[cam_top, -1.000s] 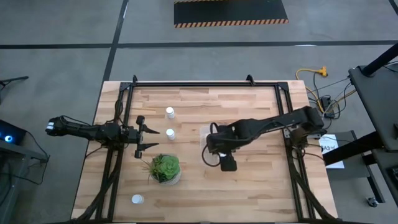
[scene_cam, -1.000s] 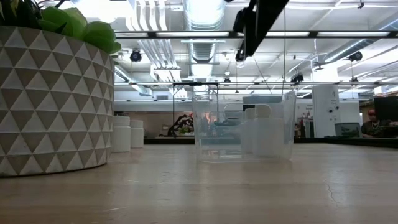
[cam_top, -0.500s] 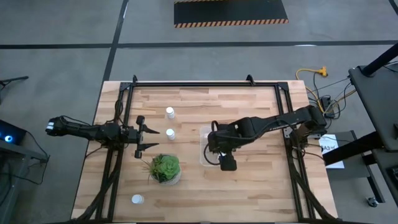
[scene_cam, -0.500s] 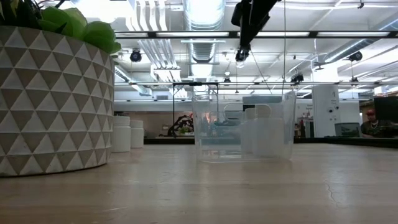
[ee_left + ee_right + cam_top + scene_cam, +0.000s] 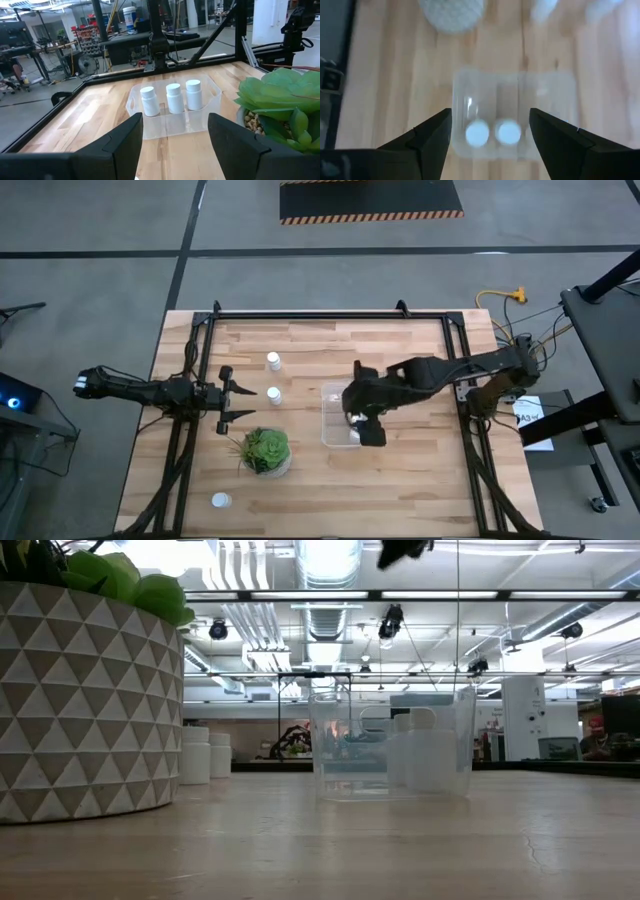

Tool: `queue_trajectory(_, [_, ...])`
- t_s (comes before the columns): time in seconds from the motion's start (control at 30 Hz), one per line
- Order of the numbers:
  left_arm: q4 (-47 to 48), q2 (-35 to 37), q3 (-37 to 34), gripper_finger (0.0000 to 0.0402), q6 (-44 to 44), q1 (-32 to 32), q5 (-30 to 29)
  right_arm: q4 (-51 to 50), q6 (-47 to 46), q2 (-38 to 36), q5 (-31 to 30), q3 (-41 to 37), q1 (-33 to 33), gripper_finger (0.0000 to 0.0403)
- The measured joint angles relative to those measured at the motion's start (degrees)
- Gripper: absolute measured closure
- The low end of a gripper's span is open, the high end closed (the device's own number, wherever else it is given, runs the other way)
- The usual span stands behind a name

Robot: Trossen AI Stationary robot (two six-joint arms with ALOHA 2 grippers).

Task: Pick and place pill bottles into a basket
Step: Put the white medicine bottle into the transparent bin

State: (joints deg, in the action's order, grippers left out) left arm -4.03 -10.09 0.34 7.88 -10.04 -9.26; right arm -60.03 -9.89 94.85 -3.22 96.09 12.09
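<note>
Raised since earlier, right gripper [image 5: 358, 423] hovers, fingers apart and empty, above the basket [image 5: 329, 430] (three pill bottles [image 5: 175, 98] inside).

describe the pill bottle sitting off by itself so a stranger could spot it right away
Start at the green plant in its round pot on the left half of the wooden table. Go toward the table's near edge to the lone pill bottle. The other two loose bottles stand together beyond the plant, and the rest sit in the clear basket.
</note>
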Motion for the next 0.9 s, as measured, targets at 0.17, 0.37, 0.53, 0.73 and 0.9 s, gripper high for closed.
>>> queue_trajectory(0.17, [0.0,0.03,0.0,0.0194,0.0,0.01,0.0,8.43,7.99,-4.18,0.5,-0.22,0.06,0.0144])
queue_trajectory(0.37, [-0.02,0.02,0.0,0.0194,0.0,0.0,0.0,12.39,12.18,-8.74,0.66,-0.56,-0.01,0.015])
queue_trajectory(0.53, [0.0,0.0,0.0,0.0194,0.0,0.01,0.0,12.56,14.38,-12.53,0.63,-3.69,-0.13,0.015])
queue_trajectory(0.73, [0.0,0.0,0.0,0.0194,0.0,0.0,0.02,15.97,12.71,-18.57,0.22,-12.07,-0.78,0.0145])
queue_trajectory(0.9, [0.0,0.04,0.0,0.0194,0.0,0.02,0.0,26.11,10.56,-25.91,0.22,-22.45,-0.77,0.0148])
